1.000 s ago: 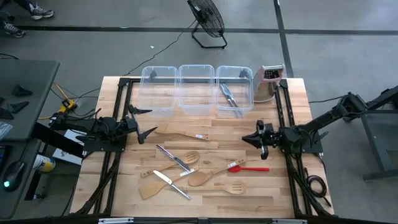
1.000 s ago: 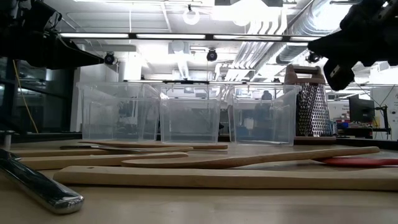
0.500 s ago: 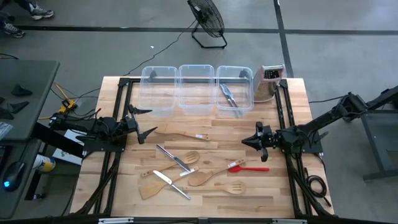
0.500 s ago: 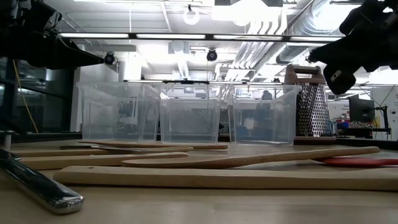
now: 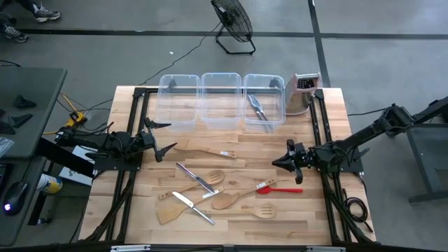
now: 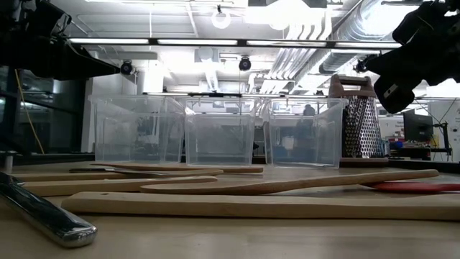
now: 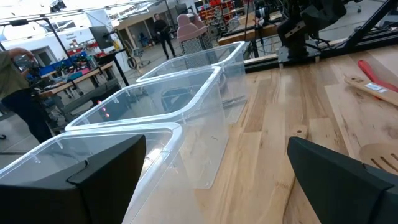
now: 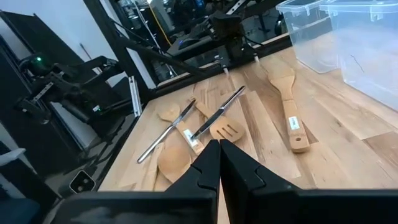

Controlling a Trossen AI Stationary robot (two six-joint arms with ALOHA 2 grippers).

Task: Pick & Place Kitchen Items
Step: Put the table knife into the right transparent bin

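Right gripper [image 5: 277, 162], fingers closed and empty, hovers by red spatula [image 5: 278, 188]: light, stiff; grasp mid-handle. Left gripper [image 5: 166, 138] open, idle at worktop [image 5: 308, 210] edge.

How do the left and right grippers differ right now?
The left gripper is open, its fingers spread wide; the right gripper is shut, fingertips together. The left sits near the tubs, the right above the red spatula. Both hold nothing.
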